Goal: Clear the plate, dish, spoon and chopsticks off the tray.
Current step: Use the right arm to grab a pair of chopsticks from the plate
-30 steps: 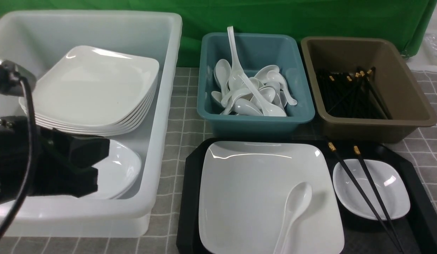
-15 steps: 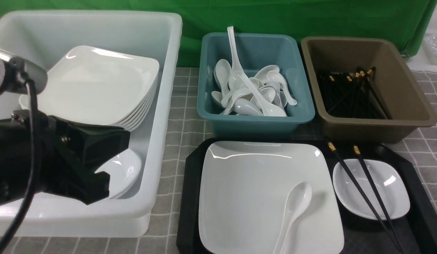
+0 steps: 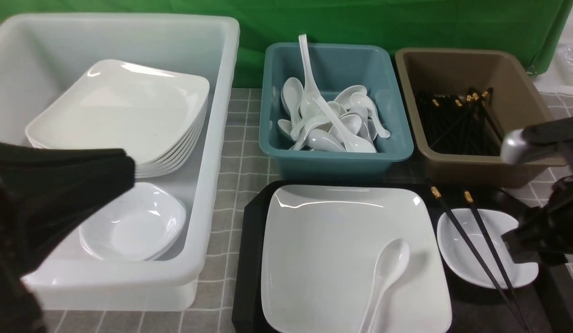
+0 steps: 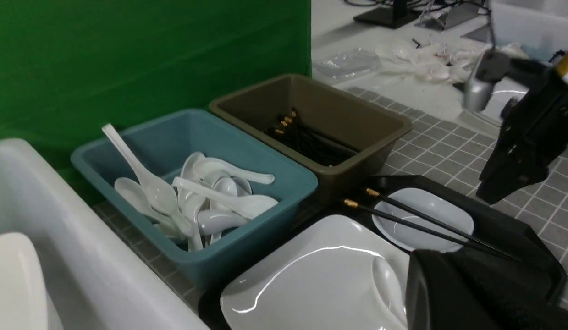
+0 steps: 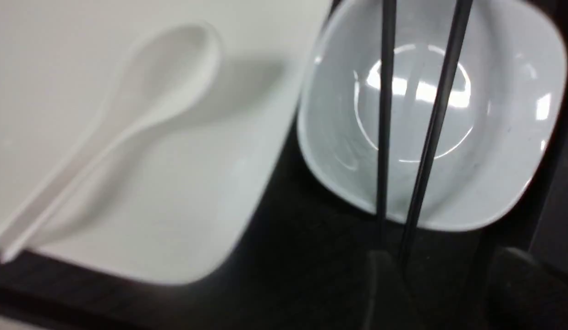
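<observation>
Green cloth backs a grey checked worktop (image 3: 231,152), where the big black rectangular plastic tray (image 3: 251,259) carries all four pieces. The large glossy white square plate (image 3: 332,240) fills the tray's left part. The glossy white soup spoon (image 3: 390,259) lies on the plate toward the tray's near edge. The small white rounded-square dish (image 3: 457,259) sits in the tray's right part, just beside the plate, and the pair of thin black chopsticks with gold bands (image 3: 460,231) lies across it. Nothing on the tray has moved in the last second, but both arms have. The right fingers (image 3: 529,240), absent from the front view a second ago, now hang over the tray's right edge above the dish. The wrist view shows them spread apart and empty, with the chopsticks' thin ends just short of them. The left fingers (image 3: 96,171), clenched with nothing seen in them, have shifted off the small dishes stacked in the white plastic tub (image 3: 212,138) left of the tray. That suggests the chopsticks are the first pick, probably bound for the brown tub (image 3: 452,60) behind the tray. Clearing has not yet begun.
</observation>
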You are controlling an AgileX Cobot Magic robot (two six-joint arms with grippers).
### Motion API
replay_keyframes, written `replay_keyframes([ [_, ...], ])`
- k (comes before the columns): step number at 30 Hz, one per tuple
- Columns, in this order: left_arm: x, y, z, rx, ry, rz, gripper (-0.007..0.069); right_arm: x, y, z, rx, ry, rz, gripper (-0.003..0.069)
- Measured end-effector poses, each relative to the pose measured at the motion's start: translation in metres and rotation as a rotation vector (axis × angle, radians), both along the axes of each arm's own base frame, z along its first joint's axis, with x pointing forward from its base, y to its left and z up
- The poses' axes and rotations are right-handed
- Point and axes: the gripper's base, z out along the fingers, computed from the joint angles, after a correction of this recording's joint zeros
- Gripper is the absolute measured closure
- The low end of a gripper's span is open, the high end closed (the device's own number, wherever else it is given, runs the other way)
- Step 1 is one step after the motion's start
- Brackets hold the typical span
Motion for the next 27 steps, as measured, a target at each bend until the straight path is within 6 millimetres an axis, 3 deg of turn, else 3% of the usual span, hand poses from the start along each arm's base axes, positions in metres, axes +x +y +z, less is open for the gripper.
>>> replay_keyframes([
  [6, -0.009, 0.005, 0.002, 0.033, -0.056, 0.011, 0.0614, 0.043, -0.001, -0.037, -0.005, 0.070, -0.013, 0.0114],
  [14, -0.009, 0.006, 0.002, 0.041, -0.058, 0.012, 0.0614, 0.077, 0.000, -0.066, -0.005, 0.087, -0.041, 0.0088],
  [18, -0.009, 0.006, 0.002, 0.041, -0.058, 0.012, 0.0614, 0.082, 0.001, -0.077, -0.007, 0.105, -0.042, 0.0125],
  [27, -0.009, 0.005, -0.001, 0.045, -0.043, 0.005, 0.0614, 0.083, 0.002, -0.084, -0.012, 0.127, -0.033, 0.0351],
])
